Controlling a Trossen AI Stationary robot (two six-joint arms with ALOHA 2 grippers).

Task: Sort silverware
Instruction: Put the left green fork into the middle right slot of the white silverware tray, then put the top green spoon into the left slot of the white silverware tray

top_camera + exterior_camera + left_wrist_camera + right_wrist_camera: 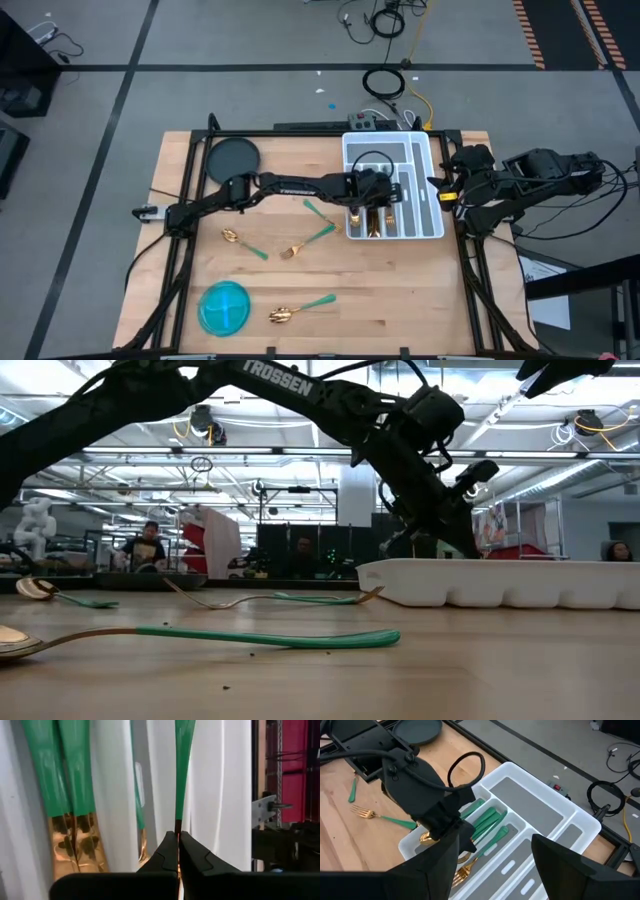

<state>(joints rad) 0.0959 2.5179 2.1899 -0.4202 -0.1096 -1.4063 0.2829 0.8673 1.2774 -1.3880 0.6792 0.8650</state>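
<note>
My left gripper point(372, 192) reaches over the white compartmented tray point(432, 160) and is shut on one piece of silverware point(181, 765). That piece shows edge-on, with a slim teal handle and a gold end. Several more pieces point(65, 780) lie in the tray's compartments, and they also show in the right wrist view point(487, 822). On the table lie a spoon point(240, 240), a fork point(305, 242), another piece point(318, 209) and a spoon point(298, 310). My right gripper point(495, 870) is open and empty at the tray's right side. My left gripper pinches the piece between its two fingers at the gold end point(178, 826), just below where the teal handle starts. The fingers lie along the piece. The handle point(183, 750) runs straight out ahead of them over a tray compartment. I cannot tell whether it rests on the tray floor.
A round blue bowl point(225, 307) stands at the near left. A dark round plate point(232, 158) stands at the far left. A black cable loop point(466, 766) hangs over the tray. A black frame point(185, 200) runs along the table's edges.
</note>
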